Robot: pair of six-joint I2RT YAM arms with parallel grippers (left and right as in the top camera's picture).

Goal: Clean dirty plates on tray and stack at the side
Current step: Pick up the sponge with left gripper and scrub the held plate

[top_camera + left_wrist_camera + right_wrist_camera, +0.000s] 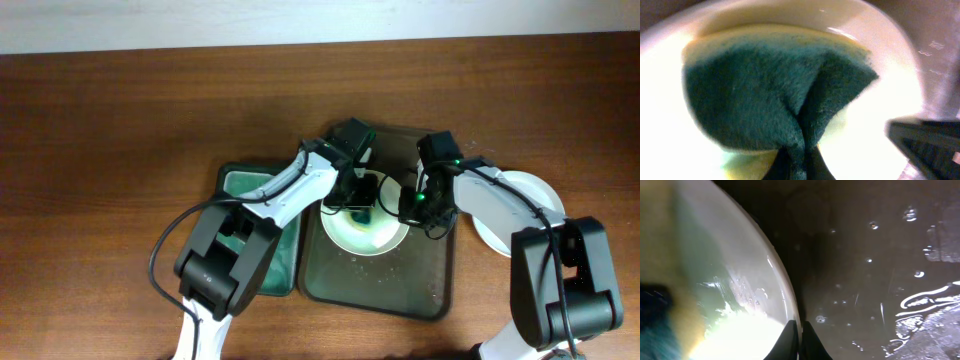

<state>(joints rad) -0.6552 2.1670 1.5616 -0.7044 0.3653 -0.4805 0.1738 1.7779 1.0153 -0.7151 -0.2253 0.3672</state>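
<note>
A white plate lies on the dark tray, left of its middle. My left gripper is shut on the green-and-yellow sponge and presses it onto the plate. My right gripper is shut on the plate's right rim; the wet tray shows beside it. Another white plate lies on the table right of the tray, partly under my right arm.
A green tub stands against the tray's left side, mostly covered by my left arm. Water drops and streaks lie on the tray floor. Brown table surrounds everything; a pale wall edge runs along the top.
</note>
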